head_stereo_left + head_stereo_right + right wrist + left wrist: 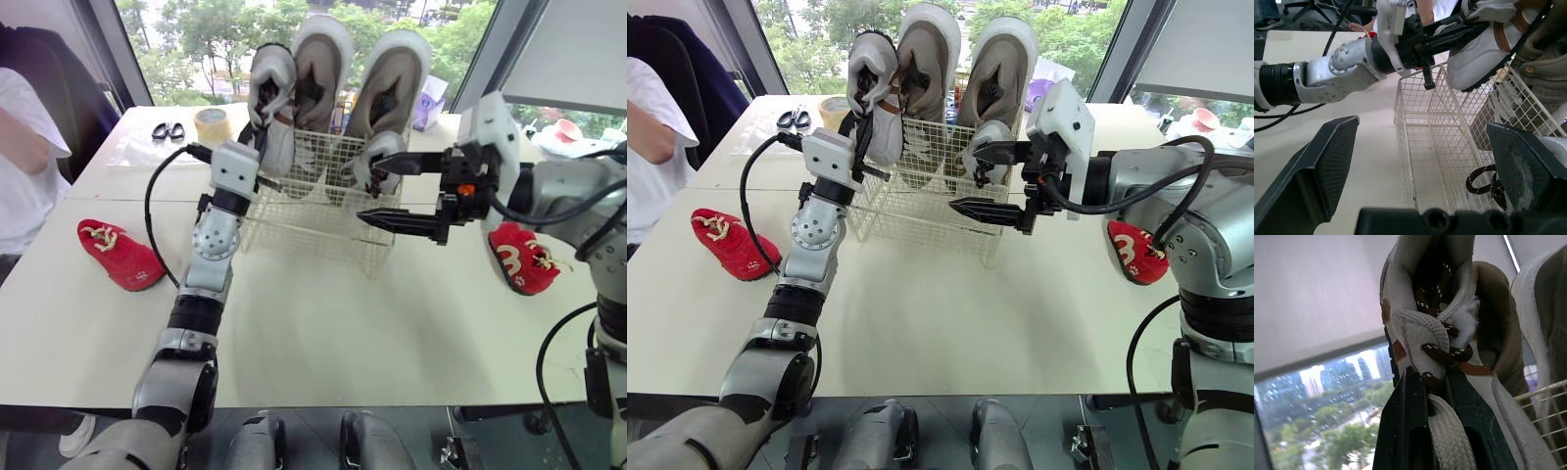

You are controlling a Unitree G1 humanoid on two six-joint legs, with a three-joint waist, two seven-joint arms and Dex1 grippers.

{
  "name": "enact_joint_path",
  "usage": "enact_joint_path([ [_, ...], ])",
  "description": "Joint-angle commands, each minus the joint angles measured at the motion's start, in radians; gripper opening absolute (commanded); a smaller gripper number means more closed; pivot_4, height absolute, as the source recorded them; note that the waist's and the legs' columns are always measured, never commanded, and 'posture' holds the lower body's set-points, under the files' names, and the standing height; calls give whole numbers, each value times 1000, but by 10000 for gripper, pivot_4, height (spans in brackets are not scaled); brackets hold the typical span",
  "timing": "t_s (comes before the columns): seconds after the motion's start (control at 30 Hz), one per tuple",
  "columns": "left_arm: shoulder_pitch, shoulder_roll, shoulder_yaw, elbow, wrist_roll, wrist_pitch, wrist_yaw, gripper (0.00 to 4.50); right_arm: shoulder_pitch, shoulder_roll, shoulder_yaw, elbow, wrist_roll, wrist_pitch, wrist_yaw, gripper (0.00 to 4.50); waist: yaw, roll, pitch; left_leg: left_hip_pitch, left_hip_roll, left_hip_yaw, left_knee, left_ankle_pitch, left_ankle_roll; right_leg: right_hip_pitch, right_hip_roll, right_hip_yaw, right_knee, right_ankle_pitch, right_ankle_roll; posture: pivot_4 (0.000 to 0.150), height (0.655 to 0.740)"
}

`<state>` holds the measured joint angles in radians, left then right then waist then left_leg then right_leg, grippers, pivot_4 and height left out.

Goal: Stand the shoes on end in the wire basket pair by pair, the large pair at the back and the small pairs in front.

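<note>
— What has the left gripper [257, 137] got?
— A small white shoe [272, 88]. The fingers are clamped on its laced front, and it hangs toe-down over the left end of the wire basket [313, 230], just beside the large pair [318, 59].
— And those big ones?
— Both stand on end along the back of the basket, soles to the window.
— The right gripper [370, 191]?
— Spread wide with nothing in it, in front of the basket's right end. Its upper finger is close to the second small white shoe [377, 157], which sits in the front right. I can't tell if they touch.
— Anything out on the surface [343, 333]?
— One red shoe [120, 255] lies well off to the left, near a seated person [24, 147]. The other red shoe [522, 257] lies behind the right arm. Scissors [168, 129] and a roll of tape [212, 125] lie at the back.
</note>
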<state>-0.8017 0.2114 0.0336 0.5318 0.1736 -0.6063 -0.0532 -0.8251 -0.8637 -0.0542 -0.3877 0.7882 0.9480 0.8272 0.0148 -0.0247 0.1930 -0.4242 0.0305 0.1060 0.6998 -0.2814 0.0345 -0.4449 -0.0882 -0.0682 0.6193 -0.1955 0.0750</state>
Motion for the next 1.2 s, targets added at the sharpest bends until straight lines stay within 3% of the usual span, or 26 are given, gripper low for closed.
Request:
enact_joint_path([
  [0.03, -47, 3, -29, 29, 53, -82, 49, 213, -17, 3, -31, -27, 10, -1, -15, 45000, 1, 0, 0, 0, 0, 0, 0, 0, 0, 0, 0, 0, 0, 0, 0, 1500, 7400],
  [0.3, -24, -49, -42, 151, -38, -60, -21, 213, -14, 1, -35, -36, 18, 4, -26, 45000, 1, 0, 0, -1, -1, 0, 0, 0, 1, 0, -1, -1, -1, 0, 1, 1500, 7400],
  [0.57, 76, -45, -57, 24, -94, 132, -124, 213, -8, 10, -26, -31, 9, -7, -29, 45000, -1, 1, -1, 0, 0, -1, 0, 0, 1, 1, -1, -1, -1, 1, 1, 1500, 7400],
  [0.73, 166, -34, -65, -140, -143, 207, -202, 22275, -9, 19, -21, -23, 0, -18, -22, 45000, -1, 7, -5, 0, 0, -1, 0, -1, 1, 2, -1, -1, -2, 0, 0, 1500, 7400],
  [0.87, 219, -4, -53, -274, -156, 290, -221, 44209, 0, 26, -18, -20, -9, -29, -19, 45000, -4, 8, -5, 1, 0, -1, 0, -1, 1, 1, -1, -1, -1, 1, 0, 1500, 7400],
  [0.97, 283, 18, -53, -417, -186, 383, -255, 44752, 10, 26, -20, -22, -13, -36, -15, 45000, -5, 8, -5, 1, 0, -1, -1, -1, 1, 1, 0, -1, -1, 1, 0, 1500, 7400],
  [1.2, 480, 157, 20, -920, -363, 827, -342, 44752, 62, 20, -52, -26, -1, -26, -19, 45000, -3, 8, -5, 0, 1, -2, -1, -1, 1, 0, 0, -1, -2, 1, 0, 1500, 7400],
])
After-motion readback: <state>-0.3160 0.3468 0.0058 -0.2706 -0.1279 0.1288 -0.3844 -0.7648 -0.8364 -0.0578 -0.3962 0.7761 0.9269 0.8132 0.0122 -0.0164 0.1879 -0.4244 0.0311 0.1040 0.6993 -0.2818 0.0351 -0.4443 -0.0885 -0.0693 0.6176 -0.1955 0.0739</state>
